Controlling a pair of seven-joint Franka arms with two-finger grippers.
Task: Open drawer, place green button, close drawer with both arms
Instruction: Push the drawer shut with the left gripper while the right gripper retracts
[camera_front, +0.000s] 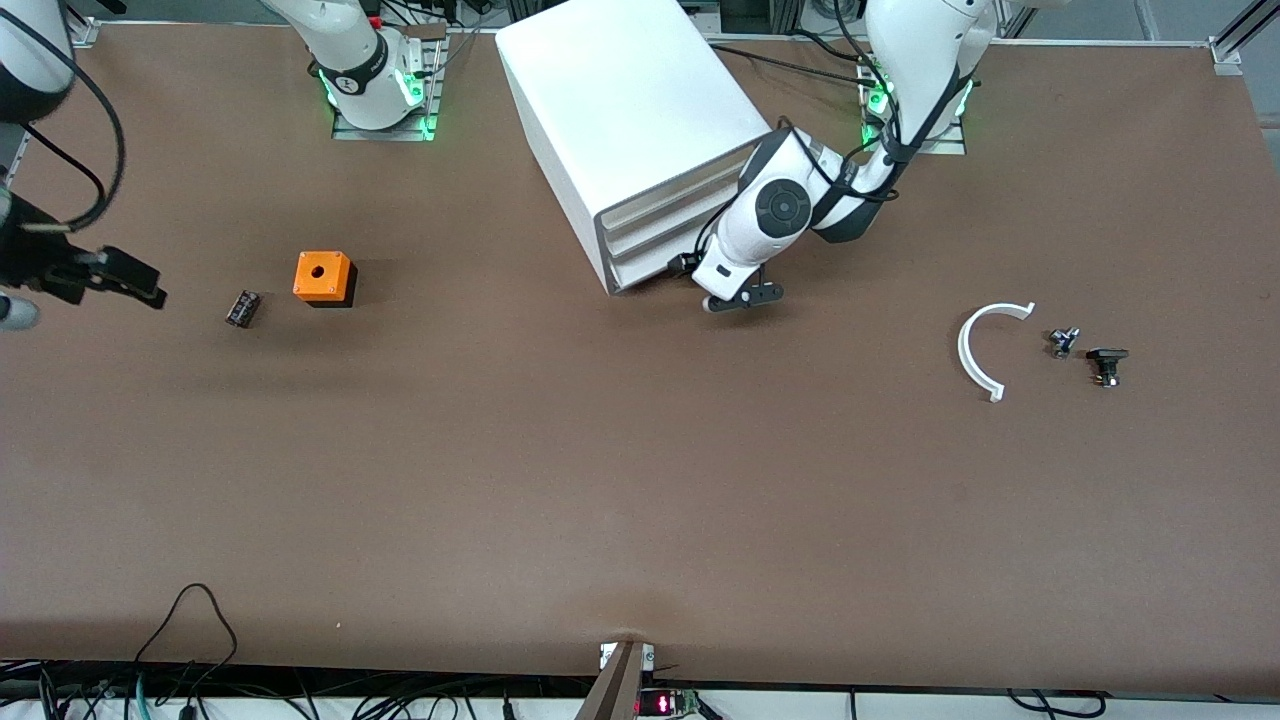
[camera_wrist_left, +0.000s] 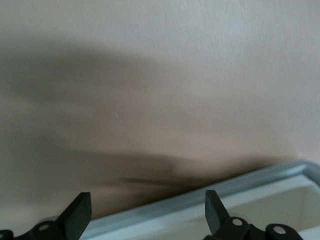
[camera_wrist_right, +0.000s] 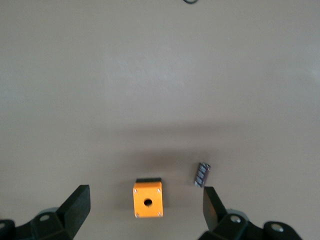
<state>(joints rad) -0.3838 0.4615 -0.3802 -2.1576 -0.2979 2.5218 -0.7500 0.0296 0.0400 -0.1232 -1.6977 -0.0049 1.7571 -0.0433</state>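
The white cabinet (camera_front: 630, 110) stands at the robots' side of the table, its three drawers facing the front camera. My left gripper (camera_front: 745, 297) is low at the lowest drawer (camera_front: 655, 275). In the left wrist view this gripper (camera_wrist_left: 147, 217) is open, and the drawer's front rim (camera_wrist_left: 200, 207) lies between its fingers. The button (camera_front: 1107, 366), small and dark, lies on the table toward the left arm's end. My right gripper (camera_front: 125, 282) is open and empty over the right arm's end of the table; its wrist view (camera_wrist_right: 145, 212) looks down on the orange cube.
An orange cube with a hole (camera_front: 323, 277) (camera_wrist_right: 148, 199) and a small black part (camera_front: 243, 307) (camera_wrist_right: 202, 174) lie toward the right arm's end. A white curved piece (camera_front: 985, 345) and a small metallic part (camera_front: 1063, 342) lie beside the button.
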